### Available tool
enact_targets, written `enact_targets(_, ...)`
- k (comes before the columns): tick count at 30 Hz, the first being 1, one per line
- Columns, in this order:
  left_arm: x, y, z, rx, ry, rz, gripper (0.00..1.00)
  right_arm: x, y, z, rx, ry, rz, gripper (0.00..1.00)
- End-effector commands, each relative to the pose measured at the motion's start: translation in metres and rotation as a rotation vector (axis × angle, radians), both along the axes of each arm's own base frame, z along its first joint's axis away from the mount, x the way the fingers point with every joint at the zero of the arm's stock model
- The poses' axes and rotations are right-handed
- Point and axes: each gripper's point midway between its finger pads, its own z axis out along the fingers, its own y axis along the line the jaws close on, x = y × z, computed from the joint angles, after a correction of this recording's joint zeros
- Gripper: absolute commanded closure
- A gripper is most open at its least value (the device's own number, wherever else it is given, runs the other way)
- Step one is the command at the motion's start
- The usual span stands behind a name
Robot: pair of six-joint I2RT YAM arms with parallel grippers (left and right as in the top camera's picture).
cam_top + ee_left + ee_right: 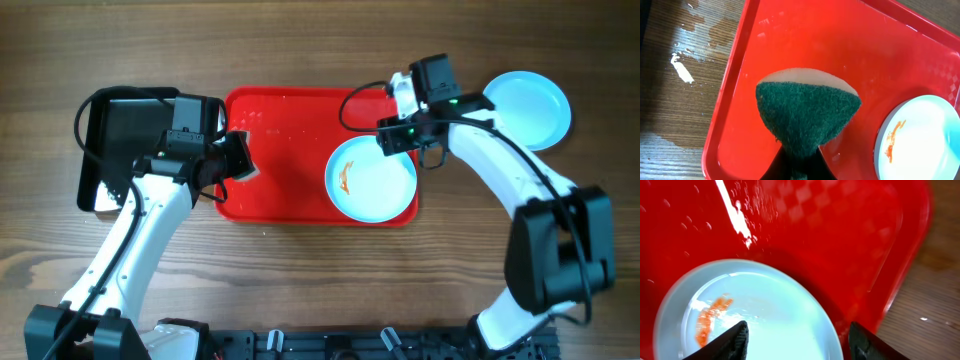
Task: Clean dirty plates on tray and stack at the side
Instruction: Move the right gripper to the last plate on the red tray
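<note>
I see a brown wooden table filling my overhead view. A red tray lies on it at upper centre, with a black tray just beside it at upper left. A pale blue plate lies on the wood at upper right. My left wrist view shows wet patches and a white smear on the wood at upper left.

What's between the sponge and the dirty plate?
Only bare tray floor separates the sponge from the plate; the left wrist view shows it.
</note>
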Motion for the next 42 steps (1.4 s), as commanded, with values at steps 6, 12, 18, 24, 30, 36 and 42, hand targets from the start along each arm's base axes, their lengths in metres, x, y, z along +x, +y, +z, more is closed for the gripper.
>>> enact_targets(6, -0.001, -0.002, -0.002, -0.021, 0.010, 0.006, 0.96, -0.021, 0.000, -0.071, -0.040, 0.180, 0.061, 0.69)
enact_targets(12, 0.003, -0.009, 0.002, -0.056, -0.009, -0.012, 0.96, -0.034, 0.034, -0.068, 0.056, 0.230, 0.050, 0.96)
enact_targets(18, -0.002, -0.043, 0.006, -0.119, -0.016, -0.112, 0.96, -0.037, 0.095, -0.062, 0.106, 0.162, 0.082, 0.94)
enact_targets(24, -0.010, -0.057, -0.024, -0.098, 0.079, -0.152, 0.96, -0.011, 0.096, -0.031, 0.106, 0.128, 0.039, 0.36)
enact_targets(30, -0.008, -0.053, -0.029, -0.071, 0.082, -0.139, 0.96, -0.056, 0.107, -0.001, 0.175, 0.423, -0.100, 0.35)
enact_targets(36, -0.004, -0.039, -0.029, -0.056, 0.082, -0.099, 0.96, -0.099, 0.109, -0.054, 0.099, 0.538, -0.401, 0.49)
enact_targets(42, -0.005, -0.035, -0.030, -0.056, 0.089, -0.087, 0.96, -0.093, 0.101, -0.067, 0.070, 0.478, -0.440, 0.87)
